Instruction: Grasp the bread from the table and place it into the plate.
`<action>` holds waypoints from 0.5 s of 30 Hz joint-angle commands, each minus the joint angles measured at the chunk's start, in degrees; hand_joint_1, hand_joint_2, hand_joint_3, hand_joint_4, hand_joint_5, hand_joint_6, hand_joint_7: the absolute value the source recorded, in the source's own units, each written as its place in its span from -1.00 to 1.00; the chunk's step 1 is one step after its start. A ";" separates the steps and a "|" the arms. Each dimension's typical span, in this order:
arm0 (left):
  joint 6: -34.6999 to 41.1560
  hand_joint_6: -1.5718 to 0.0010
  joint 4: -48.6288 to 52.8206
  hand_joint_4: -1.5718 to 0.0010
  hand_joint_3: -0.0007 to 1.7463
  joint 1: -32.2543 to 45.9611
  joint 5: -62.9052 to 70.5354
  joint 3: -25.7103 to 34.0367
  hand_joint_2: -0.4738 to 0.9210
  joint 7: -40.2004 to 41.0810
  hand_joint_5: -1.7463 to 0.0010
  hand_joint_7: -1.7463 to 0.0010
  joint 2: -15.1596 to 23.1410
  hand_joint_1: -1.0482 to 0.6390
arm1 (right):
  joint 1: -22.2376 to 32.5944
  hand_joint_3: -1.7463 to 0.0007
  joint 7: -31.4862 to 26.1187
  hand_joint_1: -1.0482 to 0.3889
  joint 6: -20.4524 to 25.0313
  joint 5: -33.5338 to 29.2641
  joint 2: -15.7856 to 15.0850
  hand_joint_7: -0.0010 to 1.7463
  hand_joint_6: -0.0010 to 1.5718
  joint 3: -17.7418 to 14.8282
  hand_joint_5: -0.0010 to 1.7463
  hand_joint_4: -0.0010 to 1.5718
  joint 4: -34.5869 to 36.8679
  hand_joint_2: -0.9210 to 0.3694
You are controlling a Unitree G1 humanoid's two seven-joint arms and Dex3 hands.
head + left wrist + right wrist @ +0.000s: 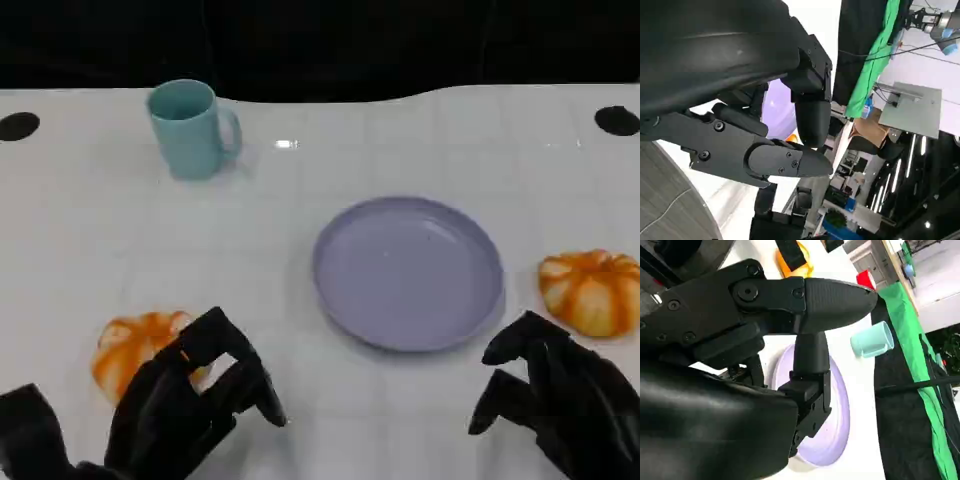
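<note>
Left hand: my left hand (190, 400) sits at the near edge of the surface (300, 290), fingers apart and partly curled, holding nothing that I can see. It hovers just in front of the nearer bread and covers that bread's near side in the head view.
Right hand: my right hand (555, 400) is low on the near right, fingers spread loosely, empty as far as I can tell. It lies near the other bread but apart from it.
Bread, left: an orange, pumpkin-shaped bread (135, 350) lies on the surface just beyond my left hand, well left of the plate. I cannot tell whether the fingers touch it.
Bread, right: a second orange bread (592, 290) lies just beside the plate's right rim, on the surface.
Plate: the purple plate (408, 272) stands in the middle, with nothing in it.
Cup: a teal cup (190, 128) stands far back on the left, well apart from everything else.
Step in hand: I judge this as the reach, before any grasp; no bread has been lifted yet.
Next move: I would ease the left hand forward and down over its bread, close the fingers around it, then carry it right to the plate.
</note>
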 commanded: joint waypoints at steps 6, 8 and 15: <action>-0.80 0.34 0.33 0.15 -0.72 -0.08 0.07 0.60 1.00 -0.43 -1.00 -0.76 0.60 -0.44 | -0.02 0.43 -0.26 -0.26 0.22 -0.01 -0.37 0.97 -0.46 -0.35 1.00 -0.24 -0.22 -1.00; -0.88 0.33 0.36 0.15 -0.71 -0.04 0.14 0.61 1.00 -0.30 -1.00 -0.77 0.52 -0.44 | 0.00 0.43 -0.36 -0.26 0.31 0.05 -0.28 0.96 -0.46 -0.38 1.00 -0.25 -0.26 -1.00; -0.92 0.33 0.36 0.15 -0.71 -0.05 0.20 0.60 1.00 -0.34 -1.00 -0.76 0.59 -0.43 | -0.06 0.44 -0.35 -0.25 0.19 0.12 -0.24 0.95 -0.46 -0.39 1.00 -0.24 -0.08 -1.00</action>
